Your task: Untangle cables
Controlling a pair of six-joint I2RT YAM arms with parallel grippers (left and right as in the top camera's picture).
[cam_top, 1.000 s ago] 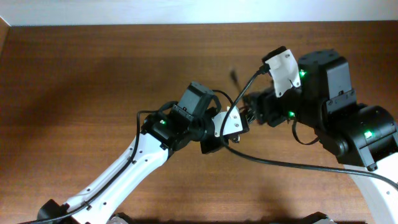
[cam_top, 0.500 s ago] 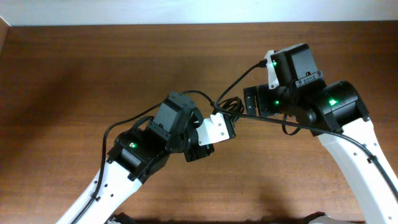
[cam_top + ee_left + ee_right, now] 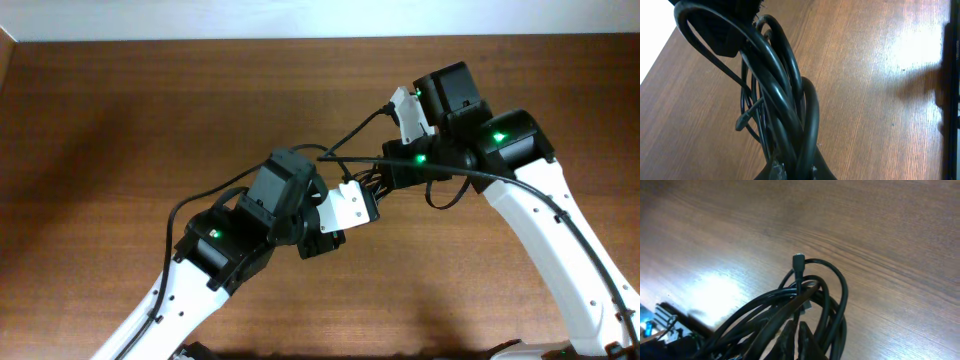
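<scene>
The cables (image 3: 371, 183) are a bundle of thin black loops hanging above the middle of the table between my two grippers. My left gripper (image 3: 368, 196) reaches in from the lower left and is shut on the bundle. In the left wrist view the cables (image 3: 785, 100) rise out of the left gripper (image 3: 796, 171) as tall loops. My right gripper (image 3: 390, 170) comes in from the right, against the bundle. In the right wrist view the right gripper (image 3: 799, 327) is shut inside the loops of the cables (image 3: 832, 292), with strands passing on both sides and none seen between its fingers. A small plug (image 3: 798, 260) sticks up on top.
The wooden table (image 3: 120, 120) lies bare around the arms, with a pale wall along its far edge. The thicker black cords of the arms arc over the bundle, and one runs across the right arm (image 3: 470, 175).
The right gripper has swung to the left into the bundle and shut from wide open. The left arm drew back toward the left a second ago and has since held still.
</scene>
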